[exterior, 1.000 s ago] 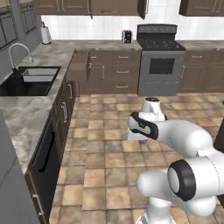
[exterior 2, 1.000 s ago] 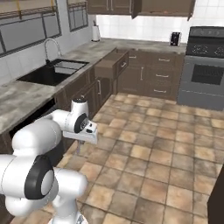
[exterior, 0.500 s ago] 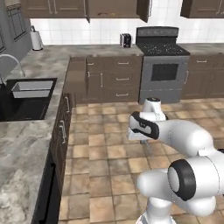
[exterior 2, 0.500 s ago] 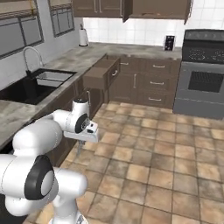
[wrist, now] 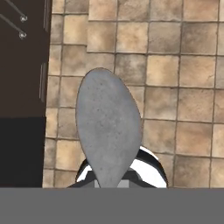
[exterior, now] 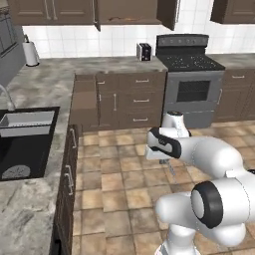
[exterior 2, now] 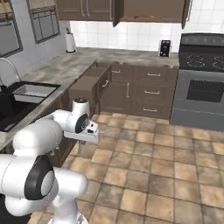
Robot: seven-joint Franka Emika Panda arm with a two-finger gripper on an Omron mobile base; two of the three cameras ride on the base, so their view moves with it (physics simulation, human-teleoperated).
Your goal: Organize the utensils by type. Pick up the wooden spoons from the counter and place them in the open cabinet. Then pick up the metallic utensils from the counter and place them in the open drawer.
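Grey metal spoon point(wrist: 108, 131) sits clamped in the tool point(exterior: 169, 167), bowl out over bare tan floor tiles point(exterior 2: 148, 175). Wide floor lies clear toward the stove point(exterior: 191, 84). At the counter point(exterior 2: 83, 65) corner the open drawer point(exterior 2: 92, 83) juts out; its inside looks bare, though dim.

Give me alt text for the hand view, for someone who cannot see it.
A grey, speckled oval metal spoon bowl rises from the shut pincer at the bottom edge, held above tan square floor tiles. Dark brown cabinet fronts with silver bar handles run along the left.
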